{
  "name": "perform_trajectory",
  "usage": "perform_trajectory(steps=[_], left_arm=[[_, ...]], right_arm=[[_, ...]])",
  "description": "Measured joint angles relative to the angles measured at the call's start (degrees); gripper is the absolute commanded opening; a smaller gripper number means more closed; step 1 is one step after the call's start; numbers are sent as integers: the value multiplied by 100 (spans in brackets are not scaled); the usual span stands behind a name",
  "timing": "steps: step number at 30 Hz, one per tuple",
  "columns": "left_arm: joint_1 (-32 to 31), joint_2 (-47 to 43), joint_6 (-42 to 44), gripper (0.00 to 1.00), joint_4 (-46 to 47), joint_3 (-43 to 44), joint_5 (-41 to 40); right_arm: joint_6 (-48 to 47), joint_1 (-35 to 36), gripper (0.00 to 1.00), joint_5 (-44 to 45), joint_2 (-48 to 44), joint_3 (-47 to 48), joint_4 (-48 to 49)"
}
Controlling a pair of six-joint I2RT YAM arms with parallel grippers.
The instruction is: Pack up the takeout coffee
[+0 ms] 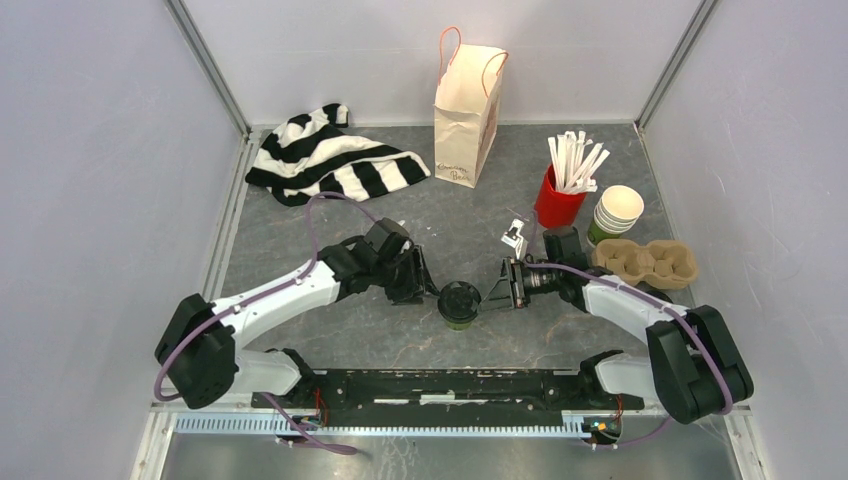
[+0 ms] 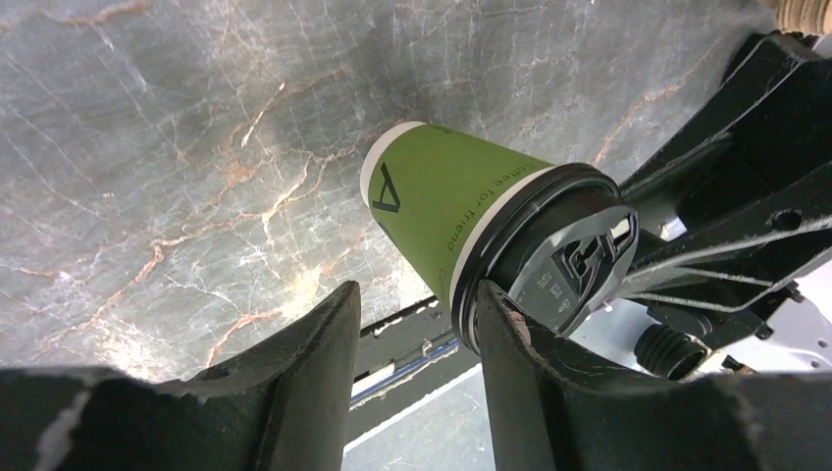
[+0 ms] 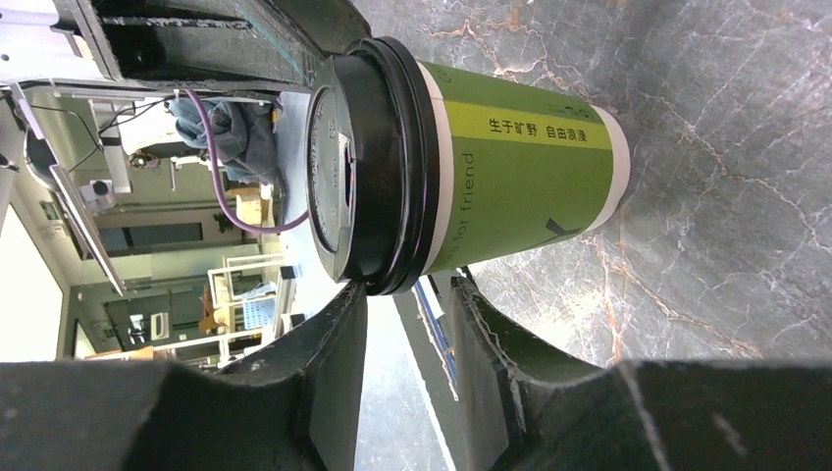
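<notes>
Pincers either side of one lidded coffee, both part-open, nothing gripped.

Noted: the left pincer [image 1: 428, 287] and right pincer [image 1: 497, 290] are set against opposite sides of the takeout coffee cup [image 1: 459, 303], which is stood upright on the worktop [image 1: 400, 338] between the two arms, black lid [image 3: 343, 157] on. In both wrist views the fingers [image 3: 324, 343] are seen spread apart, side by side, with the lid rim level with the gap and nothing clamped between them. Whether a fingertip touches the rim cannot be told. The opposed placing is judged to steady the cup, or to check the lid's seating, before any lift. The cardboard carrier [image 1: 682, 262] and paper bag [image 1: 466, 110] are well apart from the cup and not yet loaded. Only one lidded cup is found in view.
</notes>
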Motion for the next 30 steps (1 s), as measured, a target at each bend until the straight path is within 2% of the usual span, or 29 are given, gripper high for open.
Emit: perform_trajectory(steps=[7, 13, 19, 22, 25, 30], left_arm=[[4, 597, 260, 58, -90, 610, -111], [-4, 730, 490, 73, -546, 944, -391], [-15, 306, 540, 79, -992, 898, -555], [-13, -199, 466, 83, -883, 520, -420], [-15, -448, 271, 82, -761, 181, -199], [-15, -476, 70, 72, -459, -118, 142]], right_arm=[[304, 63, 42, -11, -107, -173, 184], [243, 70, 48, 166, -284, -173, 46], [173, -391, 50, 304, -636, -173, -240], [240, -780, 50, 310, -721, -162, -186], [284, -833, 50, 308, -555, -94, -164], [431, -828, 50, 304, -114, 125, 116]])
